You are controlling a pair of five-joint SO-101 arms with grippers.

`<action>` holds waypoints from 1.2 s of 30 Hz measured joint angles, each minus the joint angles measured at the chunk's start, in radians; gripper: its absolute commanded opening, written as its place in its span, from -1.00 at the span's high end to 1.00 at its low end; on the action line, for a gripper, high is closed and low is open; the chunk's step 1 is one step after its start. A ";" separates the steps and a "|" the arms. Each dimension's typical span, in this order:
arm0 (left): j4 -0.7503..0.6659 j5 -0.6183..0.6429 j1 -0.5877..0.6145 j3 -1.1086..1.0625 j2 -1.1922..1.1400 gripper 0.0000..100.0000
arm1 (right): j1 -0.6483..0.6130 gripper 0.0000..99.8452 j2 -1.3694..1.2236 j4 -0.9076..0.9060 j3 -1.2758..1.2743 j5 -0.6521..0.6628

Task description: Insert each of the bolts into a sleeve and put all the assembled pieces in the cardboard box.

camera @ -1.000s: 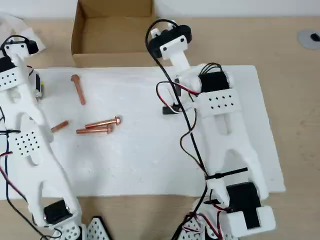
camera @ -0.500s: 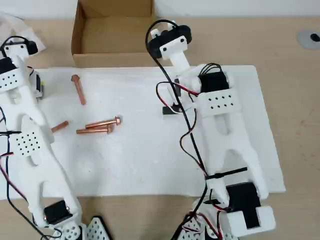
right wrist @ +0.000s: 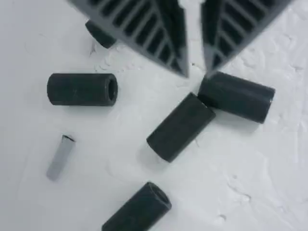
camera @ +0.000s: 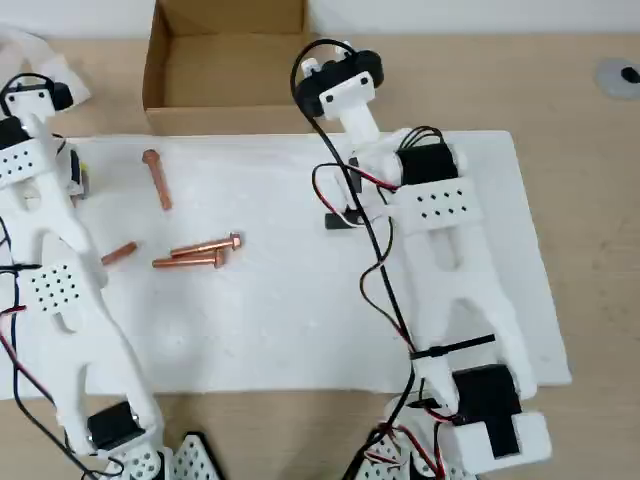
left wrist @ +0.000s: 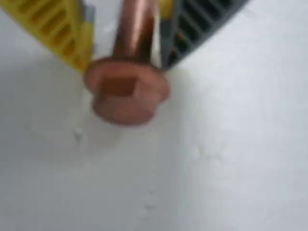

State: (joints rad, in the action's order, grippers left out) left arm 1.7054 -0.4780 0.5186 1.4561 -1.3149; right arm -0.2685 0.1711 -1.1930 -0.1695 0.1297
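A copper bolt [left wrist: 126, 91] hangs head-down over the white mat [left wrist: 231, 144], pinched by the left end effector [left wrist: 126, 58]. Two more bolts [camera: 188, 260] lie side by side on the mat, with the cardboard box [camera: 225, 120] at their 12 o'clock. The right end effector [right wrist: 196, 72], seemingly slightly spread, hovers over black sleeves [right wrist: 180, 126].

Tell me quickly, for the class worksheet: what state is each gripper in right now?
Left gripper: shut on a copper bolt.
Right gripper: open by a narrow gap, holding nothing, above the black sleeves.
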 measured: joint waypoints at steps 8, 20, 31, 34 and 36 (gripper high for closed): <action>0.002 0.003 -0.002 0.000 -0.005 0.98 | 0.000 0.91 0.000 0.000 -0.049 0.000; 0.048 0.005 -0.002 0.107 0.021 0.99 | -0.002 0.90 -0.072 0.005 -0.063 -0.012; 0.043 0.002 0.003 -0.537 0.589 0.98 | 0.000 0.78 -0.370 -0.048 0.132 -0.238; 0.043 0.002 0.005 -0.678 0.763 0.98 | -0.002 0.78 -0.423 -0.124 0.218 -0.143; 0.043 0.002 0.002 -0.747 0.870 0.98 | -0.020 0.78 -0.443 -0.161 0.261 -0.040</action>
State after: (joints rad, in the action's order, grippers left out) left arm 1.7484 -0.4764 0.5201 0.7089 -0.4450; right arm -0.2885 -0.2723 -1.3541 0.0913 0.0898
